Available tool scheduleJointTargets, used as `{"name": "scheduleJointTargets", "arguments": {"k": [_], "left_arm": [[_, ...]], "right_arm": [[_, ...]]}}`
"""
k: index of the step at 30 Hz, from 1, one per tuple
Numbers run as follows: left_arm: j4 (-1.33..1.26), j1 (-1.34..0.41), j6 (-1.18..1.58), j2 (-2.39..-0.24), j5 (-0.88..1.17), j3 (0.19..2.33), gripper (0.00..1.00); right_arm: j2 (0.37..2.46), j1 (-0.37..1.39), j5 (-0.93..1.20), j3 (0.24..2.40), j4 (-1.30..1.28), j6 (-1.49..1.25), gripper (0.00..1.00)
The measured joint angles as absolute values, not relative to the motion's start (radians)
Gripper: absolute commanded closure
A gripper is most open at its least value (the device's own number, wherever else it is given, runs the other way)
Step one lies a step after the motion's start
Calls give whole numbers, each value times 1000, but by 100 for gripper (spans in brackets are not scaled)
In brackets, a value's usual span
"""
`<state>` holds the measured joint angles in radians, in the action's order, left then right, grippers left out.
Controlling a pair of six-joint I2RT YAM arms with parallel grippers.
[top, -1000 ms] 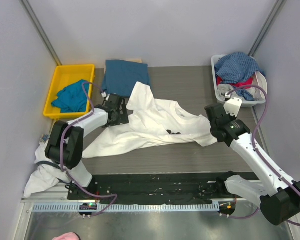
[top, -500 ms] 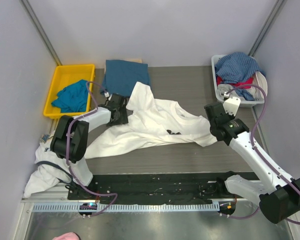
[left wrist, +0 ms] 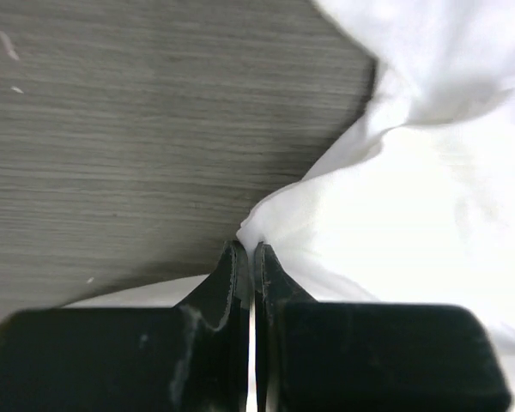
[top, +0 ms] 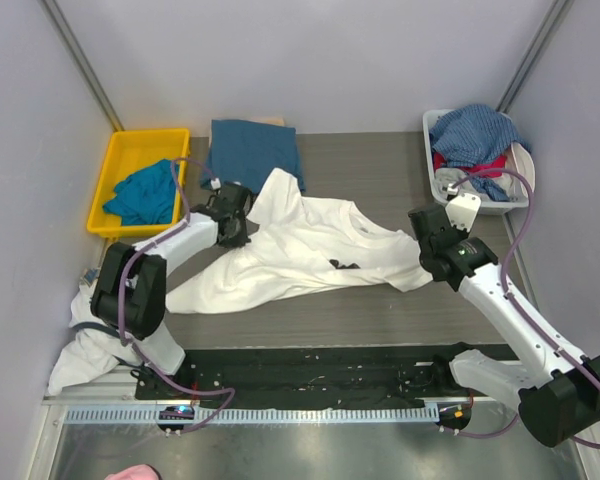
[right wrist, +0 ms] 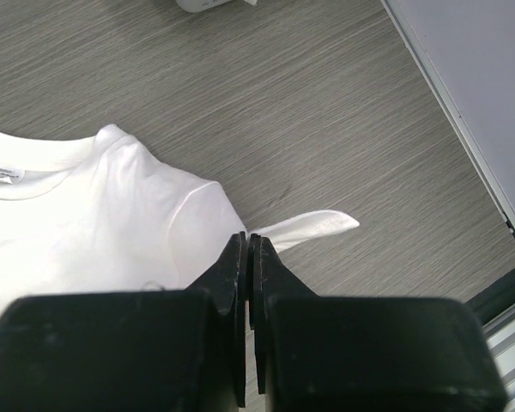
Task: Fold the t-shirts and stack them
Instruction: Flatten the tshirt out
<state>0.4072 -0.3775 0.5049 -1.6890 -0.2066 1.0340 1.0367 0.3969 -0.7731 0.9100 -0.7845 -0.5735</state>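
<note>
While both arms reach forward, their fingers [left wrist: 249, 257] pinch the white t-shirt [top: 310, 250] — low, outstretched.

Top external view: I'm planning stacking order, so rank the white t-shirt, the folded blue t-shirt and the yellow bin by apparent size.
1. white t-shirt, clearly largest.
2. yellow bin.
3. folded blue t-shirt.

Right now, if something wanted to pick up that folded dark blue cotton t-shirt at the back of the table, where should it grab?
Probably the near right corner of the folded dark blue cotton t-shirt, coming from the front right. It lies flat and square, so only the edges offer a pinch. The near left corner is crowded by the left end effector, which is shut on the crumpled white cotton t-shirt.
</note>
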Motion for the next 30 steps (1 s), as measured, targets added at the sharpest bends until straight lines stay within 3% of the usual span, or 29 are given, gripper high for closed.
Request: {"name": "scheduleJointTargets", "arguments": {"k": [9, 15, 19, 26, 30], "left_arm": [[589, -366, 398, -1467, -271, 1472, 100], [651, -348, 348, -1344, -319, 1591, 100], [682, -348, 335, -1298, -340, 1538, 100], [667, -347, 390, -1238, -327, 1121, 100], [687, -347, 432, -1246, -309, 983, 100]], "right_arm": [[987, 397, -785, 911, -779, -574, 99], [963, 397, -801, 913, -777, -574, 99], [962, 397, -800, 913, -777, -574, 99], [962, 397, -789, 913, -779, -575, 99], [962, 397, -786, 913, -780, -575, 99]]}}
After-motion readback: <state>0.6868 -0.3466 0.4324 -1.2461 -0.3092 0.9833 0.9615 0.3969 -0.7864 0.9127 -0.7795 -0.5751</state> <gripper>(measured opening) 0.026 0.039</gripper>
